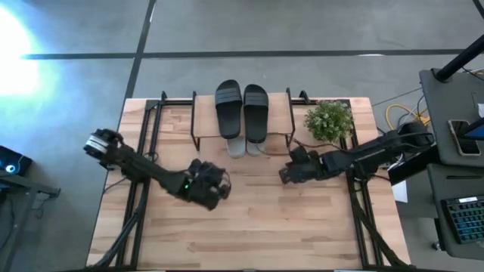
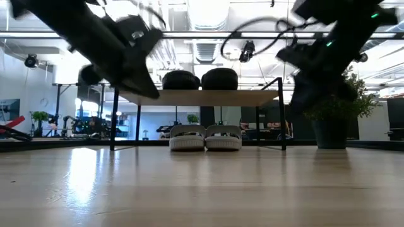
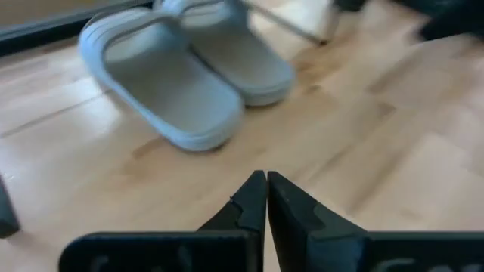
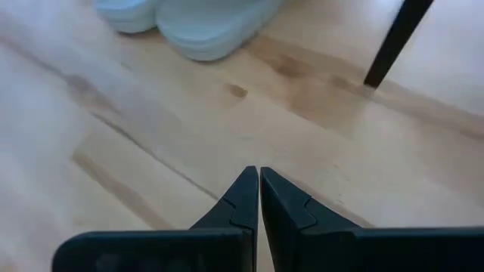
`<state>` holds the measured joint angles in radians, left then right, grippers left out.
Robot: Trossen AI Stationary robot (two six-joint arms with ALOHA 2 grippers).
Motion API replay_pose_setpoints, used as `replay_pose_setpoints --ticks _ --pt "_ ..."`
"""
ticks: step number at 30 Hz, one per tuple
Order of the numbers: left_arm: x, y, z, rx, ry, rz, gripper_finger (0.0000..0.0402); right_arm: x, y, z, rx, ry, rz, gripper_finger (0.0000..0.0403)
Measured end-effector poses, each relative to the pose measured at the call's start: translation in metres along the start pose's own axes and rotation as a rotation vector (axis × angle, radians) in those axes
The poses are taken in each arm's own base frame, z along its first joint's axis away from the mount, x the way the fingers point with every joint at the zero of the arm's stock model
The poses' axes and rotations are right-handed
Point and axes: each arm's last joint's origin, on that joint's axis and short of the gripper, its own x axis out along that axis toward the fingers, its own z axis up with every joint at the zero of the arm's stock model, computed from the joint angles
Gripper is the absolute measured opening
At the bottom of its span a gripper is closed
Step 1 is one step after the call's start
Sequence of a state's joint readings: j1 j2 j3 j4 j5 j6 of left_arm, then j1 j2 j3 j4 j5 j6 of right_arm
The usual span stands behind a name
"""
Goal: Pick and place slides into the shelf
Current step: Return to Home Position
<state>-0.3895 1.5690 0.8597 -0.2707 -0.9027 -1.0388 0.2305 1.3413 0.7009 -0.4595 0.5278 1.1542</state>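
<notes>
Two black slides [image 1: 241, 108] lie side by side on the shelf's top board [image 1: 204, 119], and two light grey slides [image 2: 205, 137] rest on the table under it, heels sticking out toward the near edge [image 1: 246, 146]. My left gripper [image 1: 219, 189] hovers above the table, in front of the shelf's left part, fingers shut and empty [image 3: 265, 181]. My right gripper [image 1: 286, 174] hovers right of the grey slides, also shut and empty [image 4: 258, 177]. The grey slides show in both wrist views [image 3: 181, 75] [image 4: 198, 19].
A potted plant [image 1: 329, 121] stands at the table's far right, beside the shelf. A black shelf leg [image 4: 397, 38] stands close to my right gripper. Bare wooden tabletop [image 1: 249, 227] stretches toward the near edge.
</notes>
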Motion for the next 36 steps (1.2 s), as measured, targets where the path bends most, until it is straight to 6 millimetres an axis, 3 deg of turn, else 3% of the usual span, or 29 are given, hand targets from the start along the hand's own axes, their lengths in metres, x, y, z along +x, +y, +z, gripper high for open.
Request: replay_pose_setpoints --ticks 8,15,18,22,25,28,31,34,36 --pt "-0.04 -0.006 -0.009 -0.013 -0.03 -0.094 0.0 0.0 0.022 0.022 -0.001 -0.02 0.07 0.0009" --pt "-0.058 -0.004 -0.013 0.011 -0.064 -0.105 0.0 0.034 0.021 0.011 0.02 0.049 -0.032 0.0009" --pt "-0.064 -0.003 -0.018 0.043 -0.054 -0.121 0.0 0.039 0.032 0.006 0.025 0.06 -0.03 0.0009" --pt "-0.076 -0.002 -0.015 -0.022 -0.052 -0.159 0.0 0.02 0.059 0.013 0.034 0.032 0.07 0.0009" --pt "-0.085 0.004 0.002 -0.064 -0.07 -0.194 0.0 -0.009 0.081 0.029 -0.064 -0.015 0.195 0.0009" --pt "-0.089 0.008 0.024 0.007 -0.091 -0.261 0.0 -0.038 0.098 0.047 -0.183 -0.012 0.349 0.0009" --pt "-0.082 0.01 0.044 0.096 -0.113 -0.502 0.0 -0.05 0.106 0.061 -0.254 0.11 0.529 0.0009" --pt "-0.067 0.017 0.064 0.07 -0.264 -0.83 0.0 -0.049 0.109 0.068 -0.293 0.149 0.619 0.0009" --pt "-0.056 0.032 0.074 -0.002 -0.365 -0.879 0.0 -0.048 0.11 0.074 -0.29 0.112 0.642 0.0009"
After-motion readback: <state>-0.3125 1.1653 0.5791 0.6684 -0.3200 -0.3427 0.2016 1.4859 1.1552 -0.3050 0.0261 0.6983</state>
